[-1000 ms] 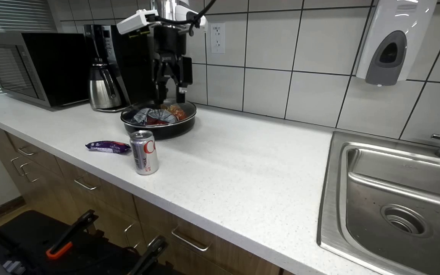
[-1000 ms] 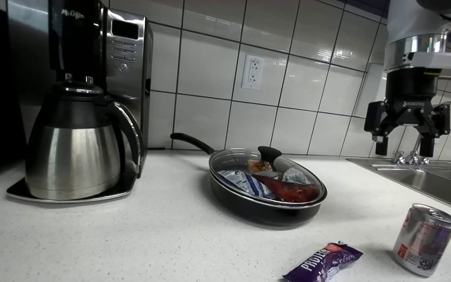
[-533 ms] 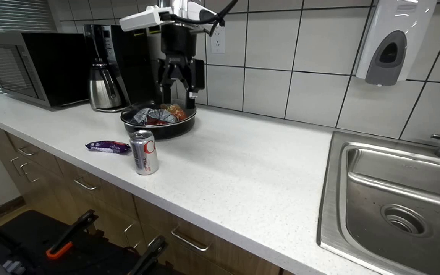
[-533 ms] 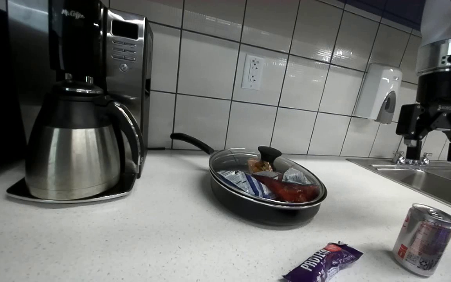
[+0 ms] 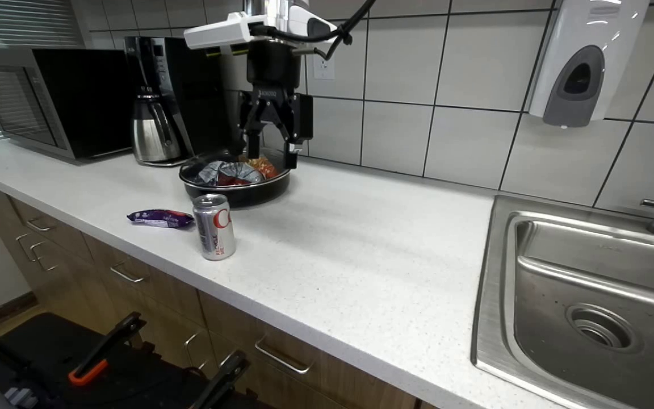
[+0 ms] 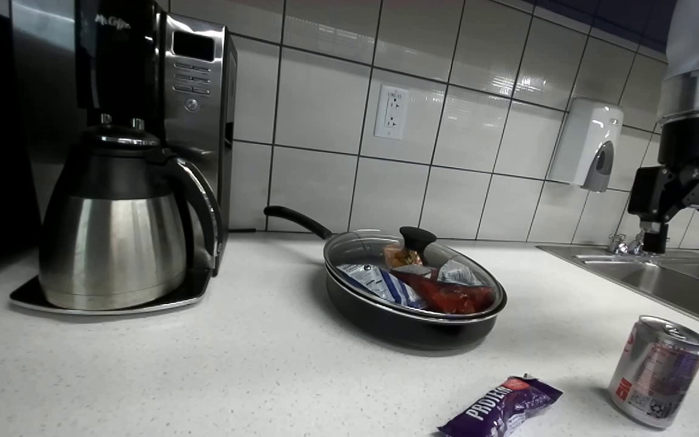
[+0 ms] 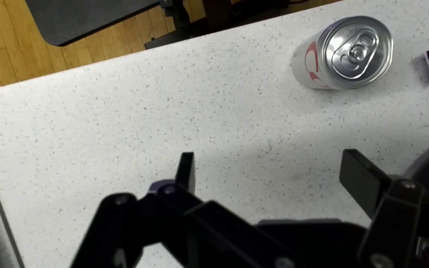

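My gripper (image 7: 268,160) hangs open above the white counter, nothing between its fingers (image 7: 359,175). In an exterior view, the gripper (image 6: 687,241) stands well right of the pan, above the can's height. A silver soda can (image 7: 356,54) stands upright, beyond the fingertips in the wrist view; this can (image 5: 214,227) is near the counter's front edge. Beside it lies a purple wrapped bar (image 6: 503,408), only partly in the wrist view. The black pan (image 6: 413,332) has a glass lid with a black knob (image 6: 417,238); a red packet (image 6: 449,295) and several others show through it.
A steel sink (image 5: 489,295) is set into the counter on the right. A steel carafe (image 6: 113,249) stands at the coffee maker (image 6: 198,133), near the microwave (image 5: 77,108). A soap dispenser (image 5: 582,68) hangs on the tiled wall. The pan handle (image 6: 298,218) points toward the coffee maker.
My gripper has shifted right in both exterior views, farther from the coffee maker and slightly lower, more slowly in the last half second. It stays open; the can, bar and pan are unmoved.
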